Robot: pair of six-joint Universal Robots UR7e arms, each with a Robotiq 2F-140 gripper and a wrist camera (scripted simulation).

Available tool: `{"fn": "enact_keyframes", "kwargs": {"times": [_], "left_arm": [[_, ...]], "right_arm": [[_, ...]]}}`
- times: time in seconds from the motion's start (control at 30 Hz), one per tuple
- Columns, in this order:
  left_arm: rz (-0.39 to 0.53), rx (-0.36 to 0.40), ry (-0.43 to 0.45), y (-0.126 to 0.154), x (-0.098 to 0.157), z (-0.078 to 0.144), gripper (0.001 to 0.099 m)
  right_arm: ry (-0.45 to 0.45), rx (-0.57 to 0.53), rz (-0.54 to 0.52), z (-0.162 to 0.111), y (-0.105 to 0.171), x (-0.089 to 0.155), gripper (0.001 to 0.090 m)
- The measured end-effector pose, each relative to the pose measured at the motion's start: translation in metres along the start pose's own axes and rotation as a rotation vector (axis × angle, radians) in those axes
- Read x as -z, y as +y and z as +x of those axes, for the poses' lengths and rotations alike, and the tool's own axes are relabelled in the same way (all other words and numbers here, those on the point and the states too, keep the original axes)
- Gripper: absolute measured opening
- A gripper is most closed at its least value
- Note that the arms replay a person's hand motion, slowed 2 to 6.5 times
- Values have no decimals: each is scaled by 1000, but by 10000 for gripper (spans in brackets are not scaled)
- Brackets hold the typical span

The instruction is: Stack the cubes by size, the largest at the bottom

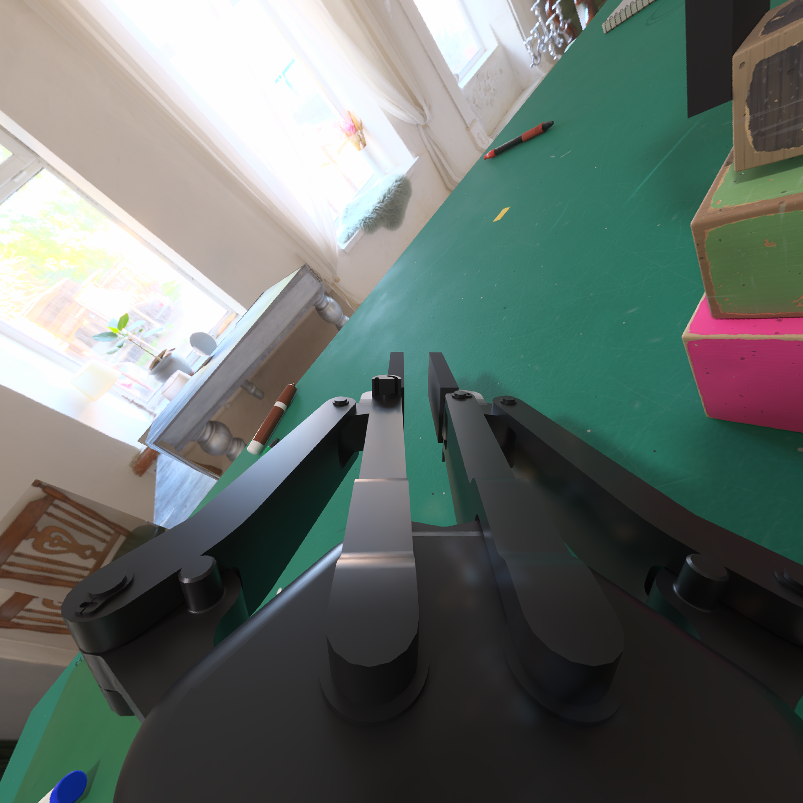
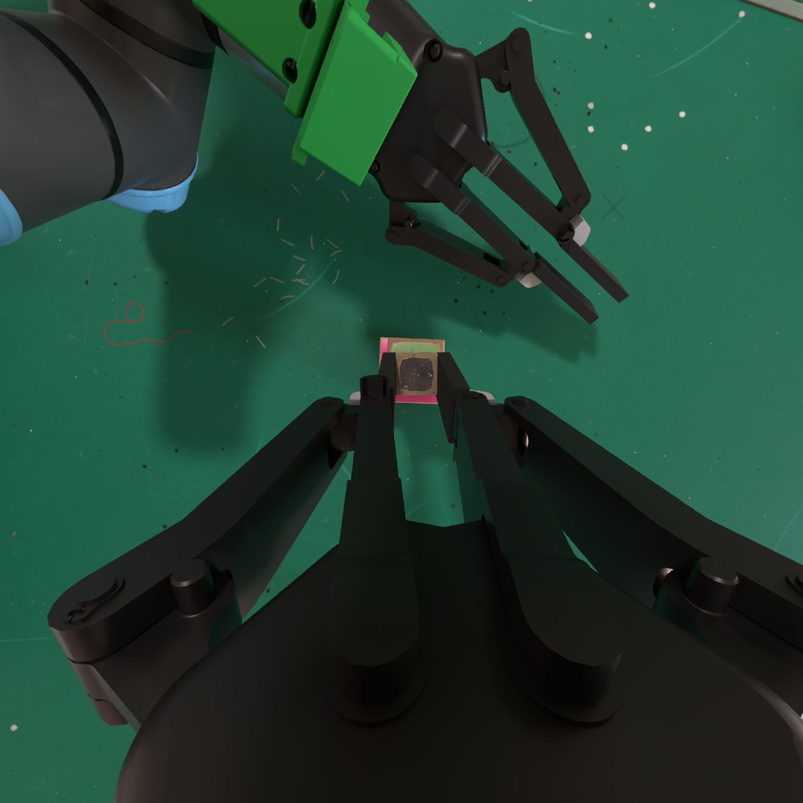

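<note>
Three cubes stand stacked on the green table (image 1: pixel 543 304): a pink cube (image 1: pixel 747 378) at the bottom, a green cube (image 1: pixel 751 269) on it, and a smaller wooden cube with black faces (image 1: pixel 771 104) on top. My right gripper (image 2: pixel 416 358) points straight down over the stack, and its fingers press both sides of the black cube (image 2: pixel 416 373). Rims of the green cube (image 2: pixel 413 346) and the pink cube (image 2: pixel 417 398) show beneath. Both right fingers show beside the top cube. My left gripper (image 1: pixel 416 360) is empty, with the fingers almost together, left of the stack and low over the table; it also shows in the right wrist view (image 2: pixel 608 310).
A red and black pen (image 1: pixel 519 140) and a yellow scrap (image 1: pixel 501 214) lie beyond the stack. A brown marker (image 1: pixel 273 417) lies at the table edge. A blue cap (image 1: pixel 69 786) is near the left wrist. The left arm's green mount (image 2: pixel 347 87) is off to one side of the stack. A red thread (image 2: pixel 130 326) lies on the mat.
</note>
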State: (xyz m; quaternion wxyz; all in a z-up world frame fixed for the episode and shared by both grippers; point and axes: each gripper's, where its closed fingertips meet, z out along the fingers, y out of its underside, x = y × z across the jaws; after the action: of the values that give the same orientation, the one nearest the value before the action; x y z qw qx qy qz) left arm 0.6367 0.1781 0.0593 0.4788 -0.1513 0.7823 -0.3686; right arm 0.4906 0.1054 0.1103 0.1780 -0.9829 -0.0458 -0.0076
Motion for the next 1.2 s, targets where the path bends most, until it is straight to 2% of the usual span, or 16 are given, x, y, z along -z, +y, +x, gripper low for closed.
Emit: {"fn": "enact_keyframes", "kwargs": {"times": [1.2], "left_arm": [[-6,-17,4,0,-1,2,153]], "right_arm": [[9,17,14,3,-4,-4,257]]}}
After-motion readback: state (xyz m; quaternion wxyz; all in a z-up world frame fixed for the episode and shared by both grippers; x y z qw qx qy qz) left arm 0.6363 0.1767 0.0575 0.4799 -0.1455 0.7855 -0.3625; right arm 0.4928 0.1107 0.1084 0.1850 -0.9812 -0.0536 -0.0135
